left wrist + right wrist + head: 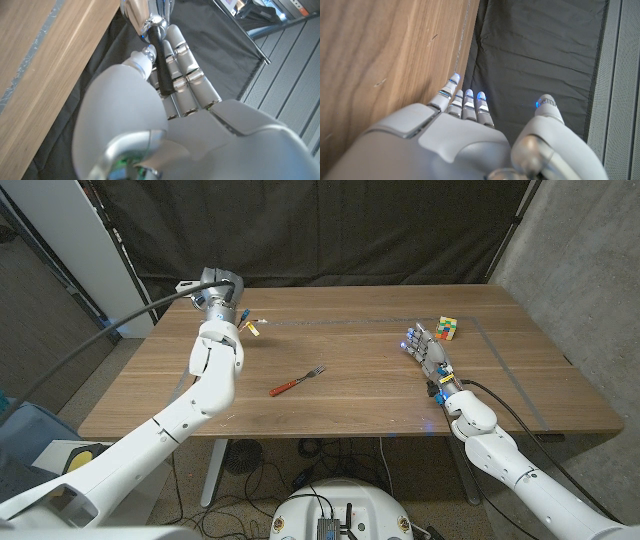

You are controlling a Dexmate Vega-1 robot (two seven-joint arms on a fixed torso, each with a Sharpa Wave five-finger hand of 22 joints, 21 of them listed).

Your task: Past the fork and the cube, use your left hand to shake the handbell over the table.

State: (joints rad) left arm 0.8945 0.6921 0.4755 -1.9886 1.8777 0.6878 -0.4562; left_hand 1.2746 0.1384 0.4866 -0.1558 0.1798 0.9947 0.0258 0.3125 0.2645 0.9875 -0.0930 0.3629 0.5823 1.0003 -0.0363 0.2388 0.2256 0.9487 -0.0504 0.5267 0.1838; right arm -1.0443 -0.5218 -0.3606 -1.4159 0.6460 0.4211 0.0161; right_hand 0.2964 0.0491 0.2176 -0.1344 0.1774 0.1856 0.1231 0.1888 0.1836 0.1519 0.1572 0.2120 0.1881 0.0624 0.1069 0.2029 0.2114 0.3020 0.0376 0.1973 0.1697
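The left hand [170, 95] was raised near the far left corner of the bench [350, 395], fingers wrapped round the black handle of the handbell [156, 35], whose metal top showed past the fingertips. The fork [297, 381] lay on the bench nearer the robot than that hand. The right hand [428, 352] stood with fingers apart, holding nothing, the cube [446, 329] just beyond it.

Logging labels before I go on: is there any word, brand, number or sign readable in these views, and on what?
None can be read.
Handbell in the left hand: no marking visible.
Cube: colored squares, no text.
Fork: too small to tell.
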